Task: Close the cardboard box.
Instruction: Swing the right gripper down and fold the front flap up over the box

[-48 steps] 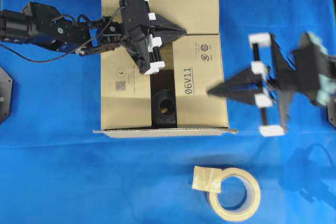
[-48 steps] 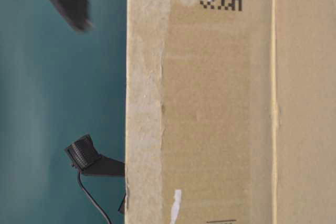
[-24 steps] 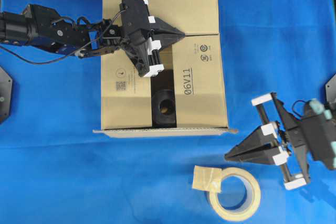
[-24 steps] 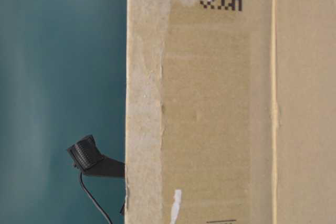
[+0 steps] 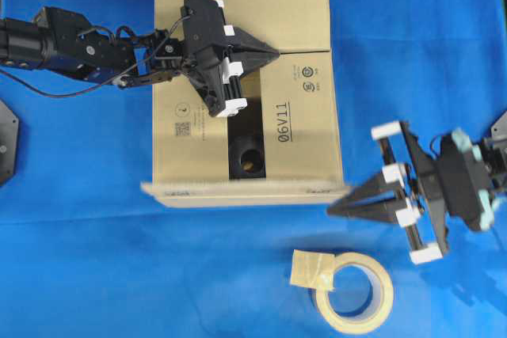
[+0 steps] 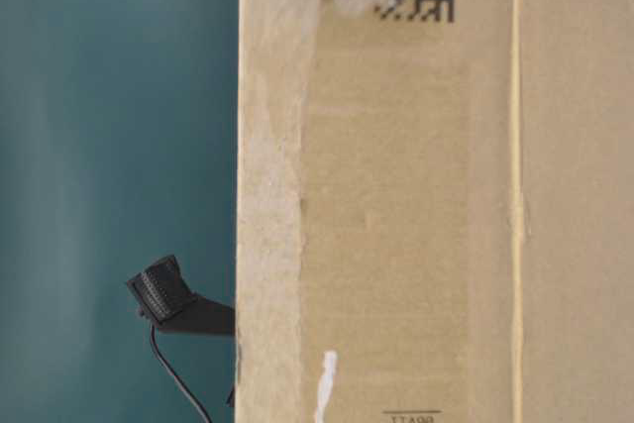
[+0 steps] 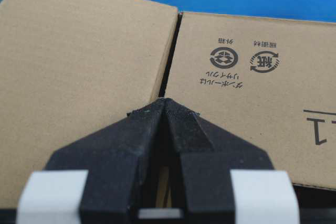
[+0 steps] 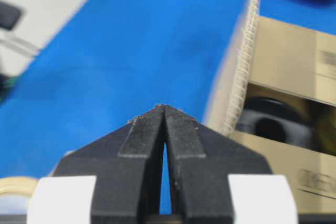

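Now, from above, the box sits in the middle of the blue counter. Three flaps look folded down. A dark gap shows between the two side flaps, with a black thing inside. The left tool is pinched together, holding nothing, and it rests on the flaps near the back seam. The front flap is up. The right tool is pinched together too, empty, with its tip just beside that flap's right corner. A tape roll lies near the front.

From table level, the brown side of the box fills the right part of the view.

From the left wrist, the pinched tip sits over the seam between two flaps.

From the right wrist, the tip points at the blue counter, left of the raised flap.

I think the front flap is left to push down.
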